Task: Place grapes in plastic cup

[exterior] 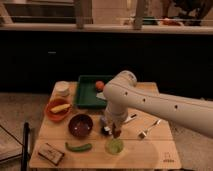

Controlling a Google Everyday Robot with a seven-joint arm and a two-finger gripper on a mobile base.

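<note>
one grapes bunch (117,132), fingers (115,134), one plastic cup (114,146)

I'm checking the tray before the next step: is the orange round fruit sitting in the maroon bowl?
No, the orange fruit lies in the green tray, apart from the maroon bowl; the gripper hangs above the plastic cup.

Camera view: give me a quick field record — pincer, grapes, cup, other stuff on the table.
pincer: at the arm's tip, low over the table, just above the cup
grapes: small dark bunch at the pincer tip, above the cup, not yet inside
cup: pale green, upright, front centre
maroon bowl: left of the cup
green tray: behind, orange fruit in it
fork: right of the cup
</note>
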